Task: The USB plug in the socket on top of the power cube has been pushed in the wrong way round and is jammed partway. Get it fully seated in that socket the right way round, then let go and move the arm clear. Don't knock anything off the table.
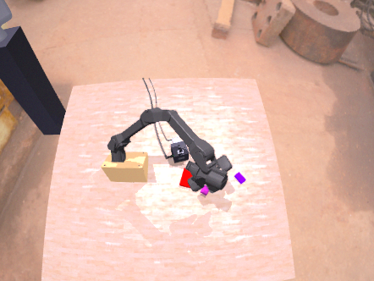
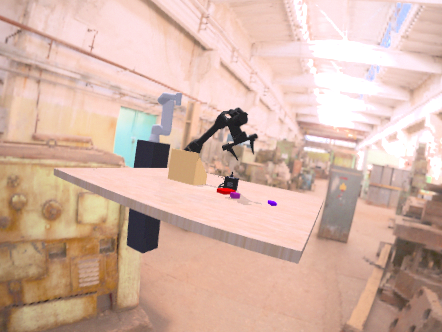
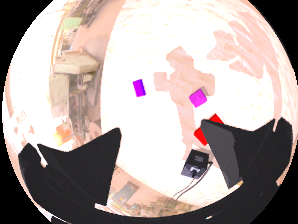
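Observation:
The black power cube [image 1: 179, 157] [image 2: 230, 184] [image 3: 198, 158] stands on the table. A small dark plug [image 2: 231, 175] sticks up from its top. In the wrist view a pale-marked shape shows on the cube's top; which way round the plug sits and how deep are too small to tell. My gripper [image 2: 245, 155] [image 3: 161, 128] is open with nothing between its fingers. It hangs well above the table, clear of the cube; in the wrist view the cube lies below the fingertips, beside the right finger. In the top view the arm's wrist hides the fingertips.
A red block [image 1: 184, 179] [image 2: 226, 190] [image 3: 202, 136] lies near the cube, partly hidden. A magenta block [image 1: 205, 190] [image 2: 235, 195] [image 3: 198, 98] and a purple block [image 1: 239, 178] [image 2: 272, 203] [image 3: 137, 88] lie farther out. Thin cables run from the cube to the back. The arm stands on a tan block [image 1: 127, 173] [image 2: 185, 167].

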Available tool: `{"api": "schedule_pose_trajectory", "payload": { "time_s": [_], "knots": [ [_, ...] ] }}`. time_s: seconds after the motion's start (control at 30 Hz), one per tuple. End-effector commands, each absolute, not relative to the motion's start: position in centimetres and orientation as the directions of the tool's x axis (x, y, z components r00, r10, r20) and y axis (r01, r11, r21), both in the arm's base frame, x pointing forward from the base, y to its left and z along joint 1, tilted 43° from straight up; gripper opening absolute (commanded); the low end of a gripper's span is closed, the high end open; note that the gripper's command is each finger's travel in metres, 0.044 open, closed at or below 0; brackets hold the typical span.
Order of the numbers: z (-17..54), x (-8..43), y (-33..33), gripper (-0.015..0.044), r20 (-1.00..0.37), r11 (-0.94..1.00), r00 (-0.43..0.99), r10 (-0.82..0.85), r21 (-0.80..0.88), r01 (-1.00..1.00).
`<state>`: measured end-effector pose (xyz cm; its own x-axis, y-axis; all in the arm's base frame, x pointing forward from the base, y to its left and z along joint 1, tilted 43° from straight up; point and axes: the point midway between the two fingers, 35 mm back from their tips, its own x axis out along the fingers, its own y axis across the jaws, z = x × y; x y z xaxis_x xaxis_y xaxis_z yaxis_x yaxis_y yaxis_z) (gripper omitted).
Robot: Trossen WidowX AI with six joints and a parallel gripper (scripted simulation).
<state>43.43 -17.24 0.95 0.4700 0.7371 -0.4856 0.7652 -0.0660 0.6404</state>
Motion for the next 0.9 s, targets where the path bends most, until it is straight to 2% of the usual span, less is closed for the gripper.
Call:
{"api": "schedule_pose_trajectory", "payload": {
  "time_s": [0.0,0.23,0.5,0.87],
  "knots": [
    [1.1,43.4,-17.0,0.0426,-0.489,-0.064,0.465,0.738,0.636,0.769],
    [5.2,39.9,-7.6,0.0440,-0.603,0.041,0.271,0.750,0.451,0.892],
    [7.8,31.3,1.6,0.0440,-0.728,0.170,0.040,0.685,0.213,0.962],
    [7.7,30.7,2.2,0.0440,-0.737,0.180,0.022,0.675,0.194,0.964]
  ]
}}
